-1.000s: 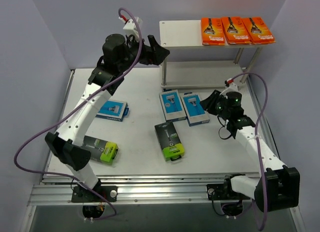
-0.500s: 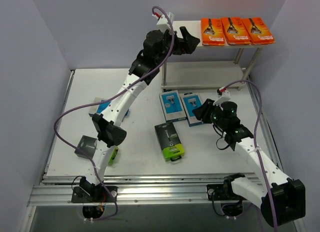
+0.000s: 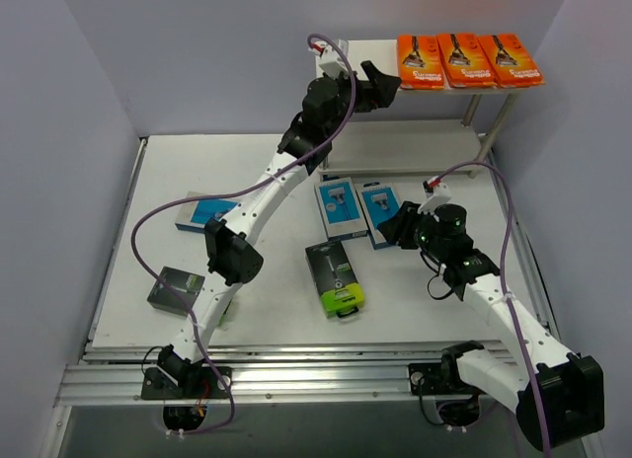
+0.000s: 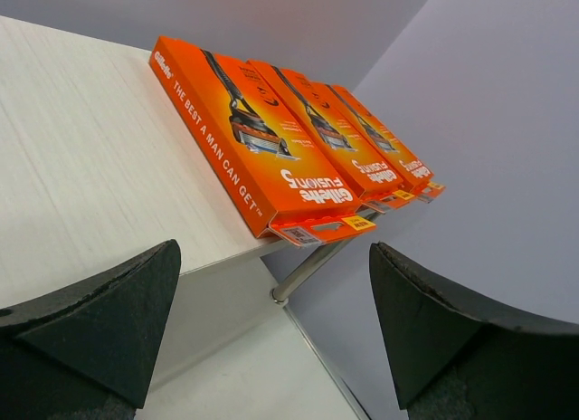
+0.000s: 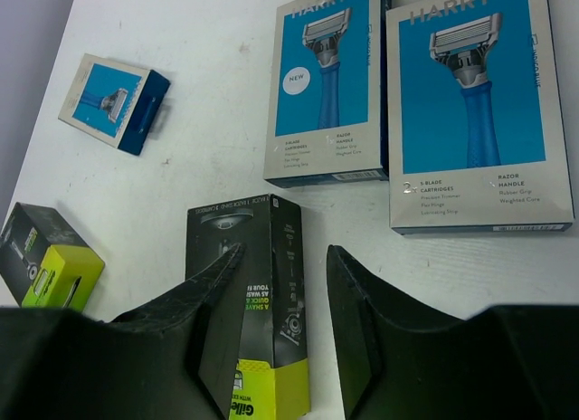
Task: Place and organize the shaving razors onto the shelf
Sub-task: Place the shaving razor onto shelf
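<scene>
3 orange razor packs (image 3: 468,60) line the shelf (image 3: 355,58). The left gripper (image 3: 381,84), spread wide and empty, has swung in beside them. The right gripper (image 5: 285,255), half-spread and seemingly empty, edges over a black pack (image 5: 253,302), 1 of 5 awaiting shelving on the table (image 3: 197,172).

You're looking at three orange packs (image 3: 467,60), three blue packs (image 3: 338,207) and two black packs (image 3: 334,277), eight in all, plus one shelf (image 3: 415,142) and two arms (image 3: 494,300).
</scene>
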`<state>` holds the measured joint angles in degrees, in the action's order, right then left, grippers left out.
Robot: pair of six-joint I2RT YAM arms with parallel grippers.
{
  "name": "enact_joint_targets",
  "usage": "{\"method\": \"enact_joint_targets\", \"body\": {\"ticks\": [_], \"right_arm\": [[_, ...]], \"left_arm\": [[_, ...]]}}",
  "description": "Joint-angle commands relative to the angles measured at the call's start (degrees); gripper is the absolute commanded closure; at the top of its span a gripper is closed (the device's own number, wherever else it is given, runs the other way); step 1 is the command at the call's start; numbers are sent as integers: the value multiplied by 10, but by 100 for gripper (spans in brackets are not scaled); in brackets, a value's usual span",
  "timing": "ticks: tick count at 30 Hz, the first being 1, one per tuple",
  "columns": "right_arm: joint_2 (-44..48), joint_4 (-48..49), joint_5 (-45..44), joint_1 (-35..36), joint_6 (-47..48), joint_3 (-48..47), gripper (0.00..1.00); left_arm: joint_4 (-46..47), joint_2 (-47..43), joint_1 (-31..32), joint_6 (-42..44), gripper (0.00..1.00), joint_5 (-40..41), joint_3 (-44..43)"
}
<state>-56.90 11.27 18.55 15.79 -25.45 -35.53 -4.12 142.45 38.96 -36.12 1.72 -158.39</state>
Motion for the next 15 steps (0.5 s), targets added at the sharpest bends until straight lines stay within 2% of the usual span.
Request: {"method": "enact_joint_targets", "body": {"ticks": [1, 15], "right_arm": [[1, 11, 11, 4, 9, 1, 64], [-1, 17, 12, 4, 13, 8, 62]], "left_arm": [[81, 8, 4, -25, 6, -1, -28], [133, 35, 6, -63, 6, -17, -29]]}}
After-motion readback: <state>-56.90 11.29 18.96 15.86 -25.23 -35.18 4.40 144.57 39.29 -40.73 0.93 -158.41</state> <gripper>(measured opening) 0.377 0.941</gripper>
